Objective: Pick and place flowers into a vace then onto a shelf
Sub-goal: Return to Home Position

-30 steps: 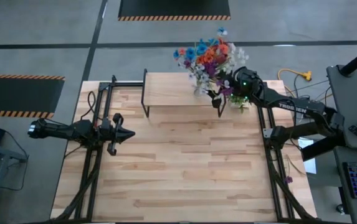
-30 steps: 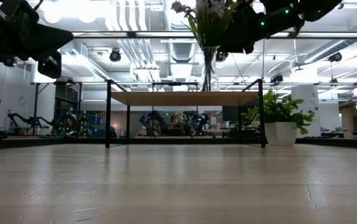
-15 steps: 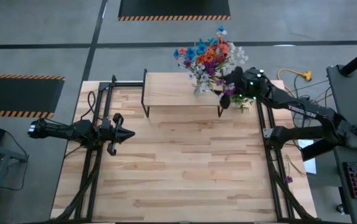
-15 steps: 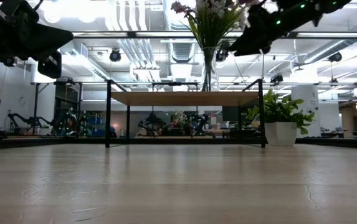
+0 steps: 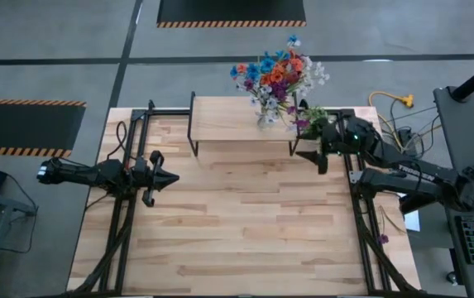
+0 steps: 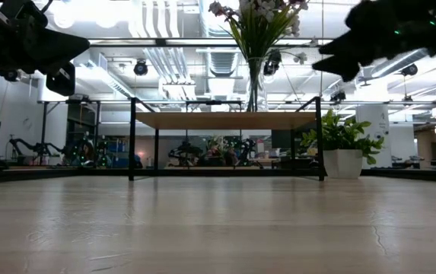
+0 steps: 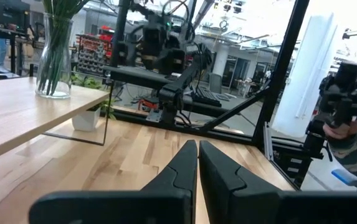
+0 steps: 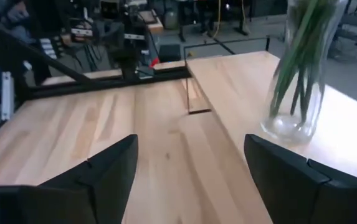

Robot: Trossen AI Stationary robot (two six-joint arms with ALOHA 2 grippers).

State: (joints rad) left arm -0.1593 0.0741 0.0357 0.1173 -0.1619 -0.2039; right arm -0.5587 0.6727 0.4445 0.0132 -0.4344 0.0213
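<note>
So, over on the left side of the table (image 5: 237, 232), the left gripper (image 5: 167, 178) hangs above the wood with its fingers pressed together, nothing in them. Middle of the far edge is the shelf (image 5: 220, 121), and the vace (image 5: 266, 118) stands upright on its right end with the flowers (image 5: 276, 73) sticking way up out of it. Just right of the shelf, the right gripper (image 5: 323, 156) is up off the table, fingers spread wide and empty, clear of the vace. A potted plant (image 6: 342, 144) sits by that end too.
</note>
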